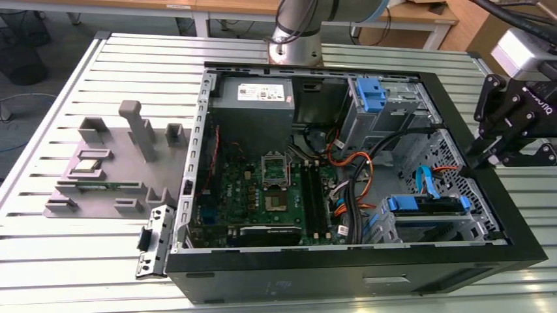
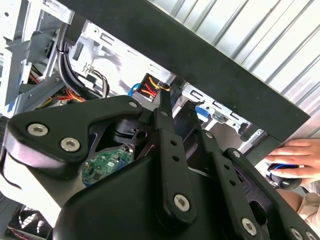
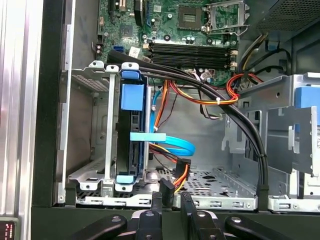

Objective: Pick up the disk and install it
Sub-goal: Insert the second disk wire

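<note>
The gripper (image 1: 489, 158) is seen in the exterior view at the exterior view's right, above the black side wall of the open computer case (image 1: 487, 215). Its fingers (image 3: 186, 205) are drawn close together with only a narrow gap and nothing held between them — this is shown in both wrist views, where the fingertips (image 2: 165, 102) point down at the case edge.

The disk (image 1: 424, 204) is found seated in the metal drive cage (image 1: 474, 225) at the case's corner nearest the gripper, its blue plastic rails visible along its edge. In the first wrist view the disk (image 3: 132, 135) stands edge-on in its bay — a blue cable (image 3: 175, 145) lies just beside it. A person's hand (image 2: 295, 155) rests outside the case.
</note>
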{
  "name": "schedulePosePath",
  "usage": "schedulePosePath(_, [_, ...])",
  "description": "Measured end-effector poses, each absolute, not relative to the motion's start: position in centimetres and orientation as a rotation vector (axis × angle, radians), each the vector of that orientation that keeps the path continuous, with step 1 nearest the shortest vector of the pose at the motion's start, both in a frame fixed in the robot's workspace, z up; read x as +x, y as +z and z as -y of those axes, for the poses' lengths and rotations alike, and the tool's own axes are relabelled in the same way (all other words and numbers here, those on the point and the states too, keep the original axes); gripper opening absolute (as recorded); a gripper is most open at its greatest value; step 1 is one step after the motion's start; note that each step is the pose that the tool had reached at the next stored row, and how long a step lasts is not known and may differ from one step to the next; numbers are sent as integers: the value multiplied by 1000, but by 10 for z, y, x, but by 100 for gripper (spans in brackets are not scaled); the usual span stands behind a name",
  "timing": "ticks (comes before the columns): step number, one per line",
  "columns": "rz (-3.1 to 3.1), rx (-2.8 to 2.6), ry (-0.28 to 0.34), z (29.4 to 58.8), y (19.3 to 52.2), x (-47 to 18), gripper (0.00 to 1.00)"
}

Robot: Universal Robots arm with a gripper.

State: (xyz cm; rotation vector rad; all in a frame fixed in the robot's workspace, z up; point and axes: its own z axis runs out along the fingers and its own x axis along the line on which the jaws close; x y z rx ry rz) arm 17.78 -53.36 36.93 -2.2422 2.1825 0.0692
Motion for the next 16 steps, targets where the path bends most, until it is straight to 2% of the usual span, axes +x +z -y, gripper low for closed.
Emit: schedulePosePath(16, [-2187, -2250, 64, 534, 365, 178, 29])
